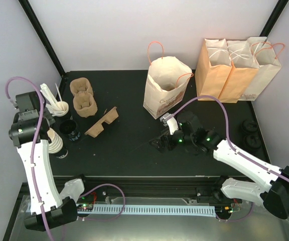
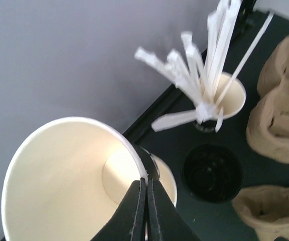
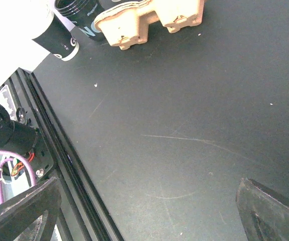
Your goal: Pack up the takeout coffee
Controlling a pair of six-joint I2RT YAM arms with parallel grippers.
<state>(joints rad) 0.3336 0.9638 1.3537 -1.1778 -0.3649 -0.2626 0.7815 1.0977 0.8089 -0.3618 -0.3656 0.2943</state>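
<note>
My left gripper is shut on the rim of a paper cup that is white inside. This cup sits just above another cup of the stack at the table's left edge. From above, the left gripper covers only a little of that stack. To the right of the stack stands a small black cup with an open top and no lid. The takeout coffee cups are in view. My right gripper hangs open over bare table near the middle, with nothing between its fingers.
A cup of white stirrers and one pulp carrier stand behind the stack, and a flat carrier lies beside them. An open brown paper bag stands at back centre. Three more bags stand at back right. Black lids lie at the right edge.
</note>
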